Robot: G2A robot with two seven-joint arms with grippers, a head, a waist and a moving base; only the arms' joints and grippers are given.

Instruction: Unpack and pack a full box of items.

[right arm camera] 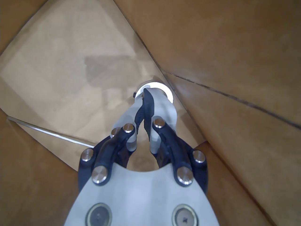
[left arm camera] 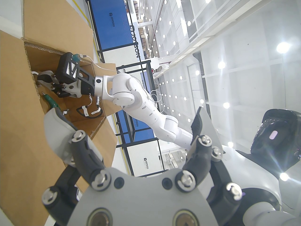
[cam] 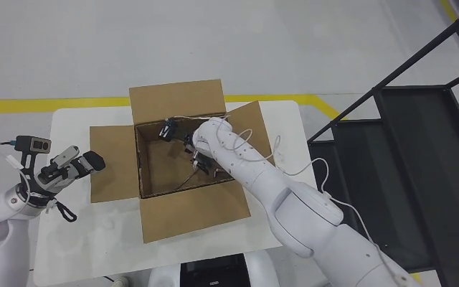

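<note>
Standing on the white table (cam: 72, 118), the cardboard box (cam: 176, 97) is seen with its four flaps folded outward. The right gripper (right arm camera: 144, 97) is lowered deep inside it, over the right half of the floor. Its fingers are drawn together, and their tips are pinched on the near rim of a small round white item (right arm camera: 162, 88). This item lies on the box floor, just where the floor meets a wall. It is judged to be light and rigid, with a smooth, thin edge that could slide out of a shallow pinch. A hold set further across the rim, or across the full width, would probably be more secure, and a straight upward lift is suggested so that the wall beside it is not struck. The left gripper (left arm camera: 127, 128) is held at the left side of the table, well apart from the box, with its fingers spread wide and nothing between them.
</note>
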